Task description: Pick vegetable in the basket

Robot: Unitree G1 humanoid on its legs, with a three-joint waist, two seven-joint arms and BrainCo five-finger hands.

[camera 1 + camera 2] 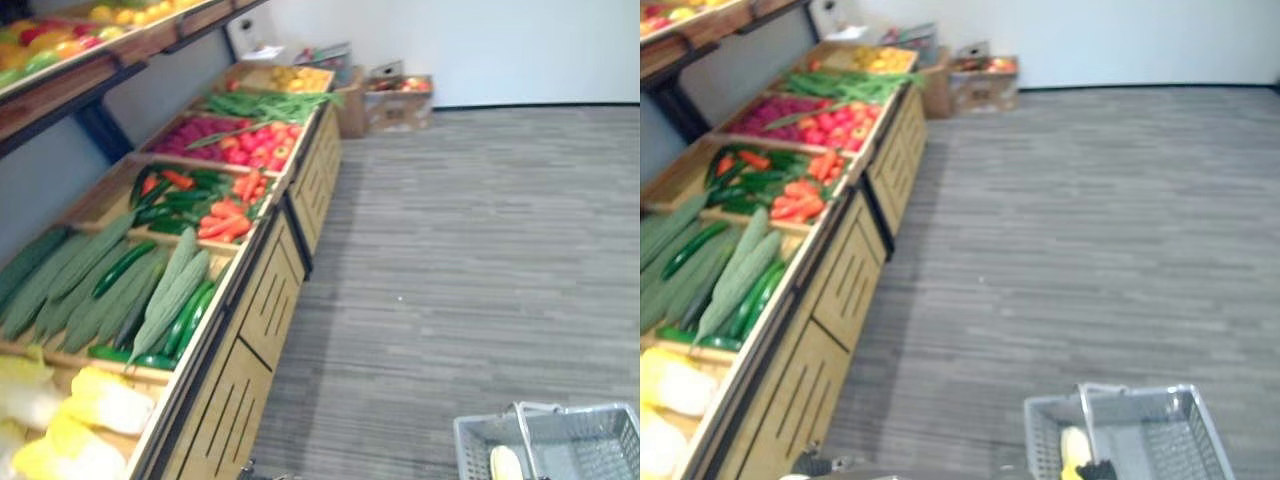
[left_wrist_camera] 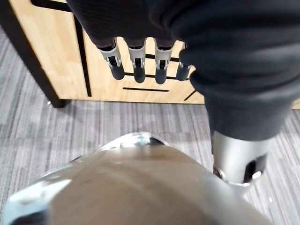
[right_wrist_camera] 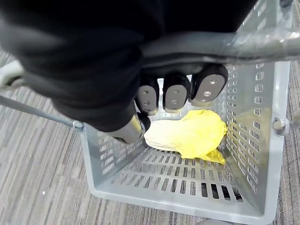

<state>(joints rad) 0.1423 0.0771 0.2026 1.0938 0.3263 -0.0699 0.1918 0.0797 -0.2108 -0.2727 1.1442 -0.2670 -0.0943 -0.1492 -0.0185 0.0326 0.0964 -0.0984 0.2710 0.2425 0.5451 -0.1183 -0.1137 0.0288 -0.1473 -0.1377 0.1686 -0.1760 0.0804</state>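
- Grey striped carpet floor (image 1: 480, 250) is stretching across the right of the frame, while a wooden desk (image 1: 265, 300) of produce bins is running up the left side.
- At the lower right, the right hand (image 3: 176, 96) is curling its fingers round the handle (image 3: 225, 47) of a grey basket (image 1: 1040, 430) and carrying it.
- One yellow cabbage (image 3: 187, 136) is already lying on the basket's bottom, right under that hand.
- The left hand (image 2: 136, 63) is hanging with fingers straight and loose, holding nothing, facing the desk's slotted front panel.
- Vegetables for picking are all sitting to the left: pale cabbages (image 1: 100, 400) at the lower left, then ridged gourds (image 1: 170, 290), with carrots (image 1: 225, 220) further up.
- The gourds are lying with their long axes slanting from lower left to upper right, roughly along the desk's edge.
- To my eye the free left hand is standing nearer. It is going to need to rise over the rim, then cross rightward to the basket.
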